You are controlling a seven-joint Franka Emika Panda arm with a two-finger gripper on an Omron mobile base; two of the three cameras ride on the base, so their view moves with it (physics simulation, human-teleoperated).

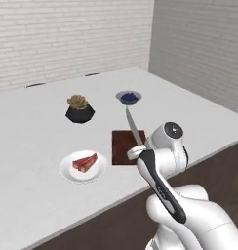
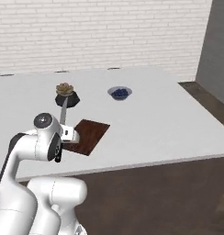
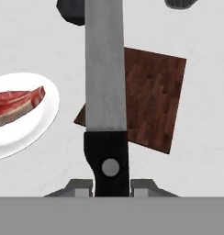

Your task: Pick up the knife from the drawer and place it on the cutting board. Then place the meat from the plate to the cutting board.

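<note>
Two fingers [image 3: 79,187] of mine clamp the knife [image 3: 104,87] by its black handle, blade pointing ahead over the cutting board [image 3: 153,103] directly below.

light: bright, even — soft faint shadows; focus: slightly soft — rendered

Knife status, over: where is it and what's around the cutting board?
Gripper shut on knife by its handle, blade out over cutting board. Meat on plate, beside board. Nothing lying on board.
</note>
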